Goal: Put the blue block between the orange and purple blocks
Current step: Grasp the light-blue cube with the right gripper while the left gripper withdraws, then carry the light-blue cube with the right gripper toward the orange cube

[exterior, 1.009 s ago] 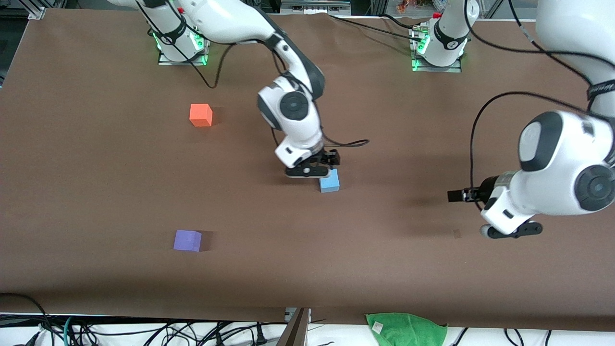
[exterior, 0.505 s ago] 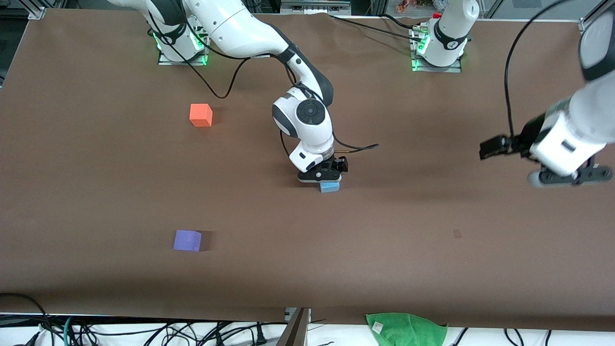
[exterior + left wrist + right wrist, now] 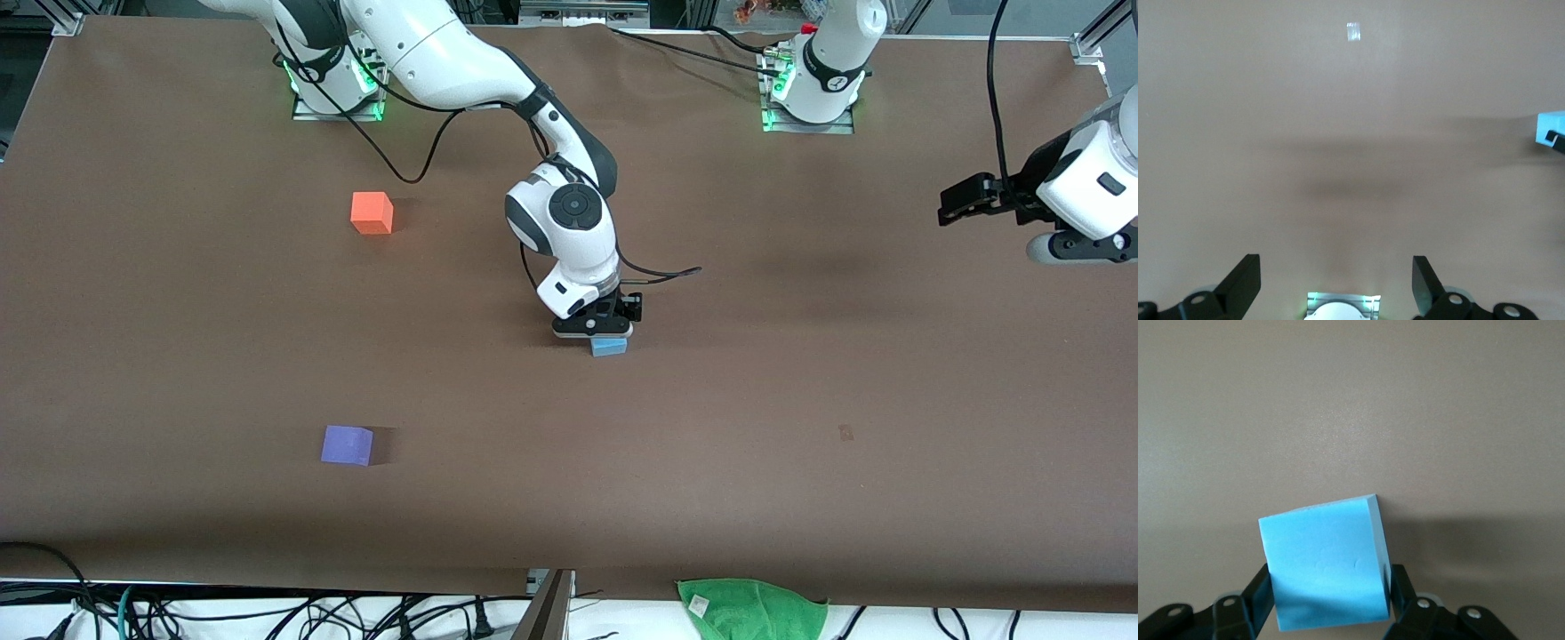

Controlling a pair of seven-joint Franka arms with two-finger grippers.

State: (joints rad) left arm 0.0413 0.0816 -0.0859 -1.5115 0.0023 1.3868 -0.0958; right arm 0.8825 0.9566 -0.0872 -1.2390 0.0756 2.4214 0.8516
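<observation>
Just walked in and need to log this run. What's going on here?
The right gripper is down at the blue block mid-table, its fingers flanking the block's sides. The orange block and purple block sit apart toward the right arm's end. The left gripper waits open, raised over the left arm's end.

Glossy white arm shells (image 3: 418, 49) with dark grey joint caps; black cables (image 3: 404, 147); black grippers; green-lit bases (image 3: 805, 111).

Sky-blue block (image 3: 609, 347) mid-table, orange block (image 3: 372, 212), purple block (image 3: 347, 444) nearer cam
</observation>
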